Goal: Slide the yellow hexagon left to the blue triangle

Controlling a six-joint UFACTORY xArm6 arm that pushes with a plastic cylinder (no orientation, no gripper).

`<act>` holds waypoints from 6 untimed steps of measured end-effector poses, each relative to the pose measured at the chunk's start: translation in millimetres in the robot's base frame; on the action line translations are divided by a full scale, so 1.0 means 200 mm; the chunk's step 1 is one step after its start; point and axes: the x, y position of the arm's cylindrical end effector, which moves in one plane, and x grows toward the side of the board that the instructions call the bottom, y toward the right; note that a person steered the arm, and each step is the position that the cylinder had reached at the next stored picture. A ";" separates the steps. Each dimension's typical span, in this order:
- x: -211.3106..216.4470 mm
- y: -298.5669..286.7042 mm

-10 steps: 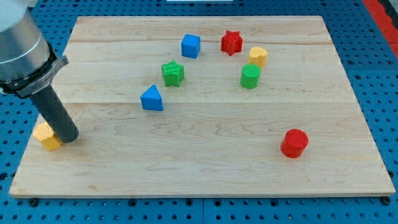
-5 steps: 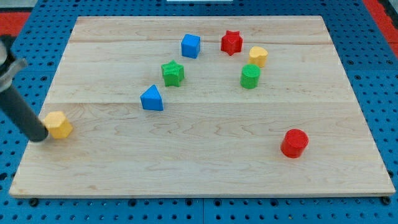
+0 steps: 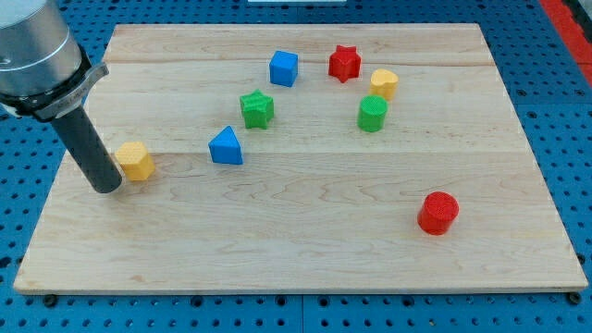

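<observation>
wooden board [image 3: 305, 231] on blue pegboard [image 3: 564, 139], my tip [image 3: 108, 188] touching yellow hexagon [image 3: 135, 161], no gripper visible

**Surroundings: bench and base surface**

Bench [image 3: 305, 231] is a pale wooden board of glued planks, grain running across the view, seams visible between planks; surface clean, evenly lit, shadows soft and short; beneath and around it lies a blue perforated panel [image 3: 555, 139] with a regular grid of dark holes; a red patch [image 3: 566, 11] shows at the view's top right corner; a white strip [image 3: 287, 3] at the top edge.
</observation>
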 end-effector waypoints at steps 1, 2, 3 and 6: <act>-0.01 0.02; -0.02 0.09; -0.02 0.21; 0.03 -0.02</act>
